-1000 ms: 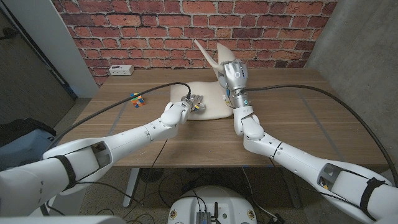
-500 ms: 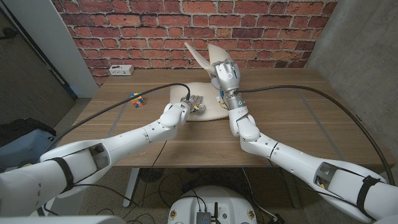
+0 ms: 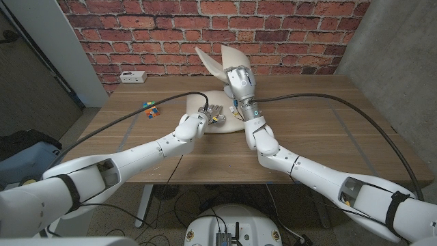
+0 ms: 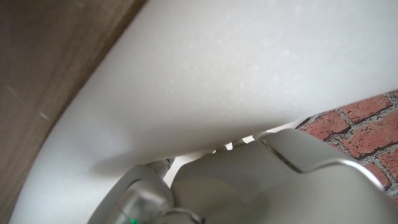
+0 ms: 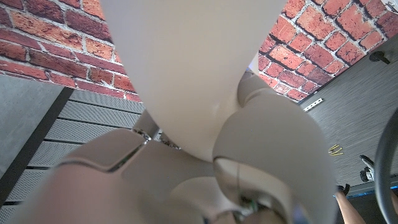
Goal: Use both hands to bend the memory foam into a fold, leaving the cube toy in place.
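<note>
Foam [image 3: 220,68]: soft, light, springy, best gripped at its raised edge. Held up by right hand [image 3: 239,80], pinned flat by left hand [image 3: 213,113]. Cube [image 3: 149,108] untouched.

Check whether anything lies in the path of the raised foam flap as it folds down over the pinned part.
The left hand lies in its path. The right hand holds the memory foam's flap up, the left hand presses the flat part down, and the cube toy sits apart on the table, off to the left.
</note>
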Robot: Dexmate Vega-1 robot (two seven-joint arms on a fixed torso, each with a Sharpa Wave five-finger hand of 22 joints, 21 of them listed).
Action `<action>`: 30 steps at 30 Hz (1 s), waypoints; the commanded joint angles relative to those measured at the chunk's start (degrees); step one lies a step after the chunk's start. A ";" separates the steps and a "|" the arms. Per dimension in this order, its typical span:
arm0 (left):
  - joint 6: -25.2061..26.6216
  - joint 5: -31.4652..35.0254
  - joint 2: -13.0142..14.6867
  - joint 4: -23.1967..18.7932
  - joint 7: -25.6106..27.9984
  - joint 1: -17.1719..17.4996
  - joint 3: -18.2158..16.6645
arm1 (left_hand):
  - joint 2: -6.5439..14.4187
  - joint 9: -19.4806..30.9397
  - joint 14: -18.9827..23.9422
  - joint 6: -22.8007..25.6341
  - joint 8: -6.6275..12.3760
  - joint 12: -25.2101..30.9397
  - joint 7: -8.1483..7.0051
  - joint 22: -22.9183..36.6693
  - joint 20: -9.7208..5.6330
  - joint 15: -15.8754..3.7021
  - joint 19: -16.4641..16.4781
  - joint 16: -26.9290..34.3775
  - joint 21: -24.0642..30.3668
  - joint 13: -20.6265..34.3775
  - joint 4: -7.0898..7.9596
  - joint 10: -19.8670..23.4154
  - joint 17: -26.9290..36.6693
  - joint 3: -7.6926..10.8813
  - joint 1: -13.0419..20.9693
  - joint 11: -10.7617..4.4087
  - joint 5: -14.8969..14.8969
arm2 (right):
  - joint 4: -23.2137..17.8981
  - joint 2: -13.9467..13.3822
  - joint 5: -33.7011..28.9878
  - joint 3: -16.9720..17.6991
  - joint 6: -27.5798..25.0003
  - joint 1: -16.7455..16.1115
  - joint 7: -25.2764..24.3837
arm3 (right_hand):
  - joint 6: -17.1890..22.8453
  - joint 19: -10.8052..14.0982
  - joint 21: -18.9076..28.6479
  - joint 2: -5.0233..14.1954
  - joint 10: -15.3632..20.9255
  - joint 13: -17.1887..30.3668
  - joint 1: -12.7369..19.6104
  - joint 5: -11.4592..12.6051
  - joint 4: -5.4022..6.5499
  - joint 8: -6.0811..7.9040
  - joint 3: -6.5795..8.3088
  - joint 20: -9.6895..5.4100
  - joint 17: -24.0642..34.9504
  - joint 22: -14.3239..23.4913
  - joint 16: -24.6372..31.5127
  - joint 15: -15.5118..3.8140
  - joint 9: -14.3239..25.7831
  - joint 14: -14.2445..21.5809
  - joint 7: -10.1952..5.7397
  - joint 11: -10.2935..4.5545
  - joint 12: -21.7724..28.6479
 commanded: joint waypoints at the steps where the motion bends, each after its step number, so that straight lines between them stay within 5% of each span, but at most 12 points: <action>1: -1.31 -0.52 0.07 0.60 0.68 0.19 -0.41 | 7.36 0.31 -11.03 -11.81 0.38 0.30 -1.64 0.20 -0.26 0.12 -7.16 0.35 0.35 0.16 -0.39 -15.24 0.09 0.05 -0.48 0.43 0.29 | 2.97 3.75 2.26 -1.41 3.06 1.10 -0.03 | 0.84 -0.41 0.61 0.74 0.28 0.45 1.23 0.32 0.16 -0.19 -0.24 -0.02 0.54 0.22 0.39 -3.82 0.02 1.32 -0.27 -1.07 0.56; 30: -2.53 -0.93 0.76 1.05 0.89 -0.14 -0.81 | 7.36 0.31 -10.97 -11.81 0.41 0.39 -1.59 0.20 -0.32 0.09 -7.15 0.40 0.43 0.15 -0.40 -15.19 0.09 0.09 -0.47 0.23 0.29 | 9.70 8.91 12.19 -2.90 10.41 3.29 0.19 | 1.11 -1.25 2.46 0.86 0.48 0.97 1.57 0.38 0.48 -0.97 -0.27 0.11 1.85 0.44 -0.33 -3.69 0.08 1.43 0.26 -0.50 0.58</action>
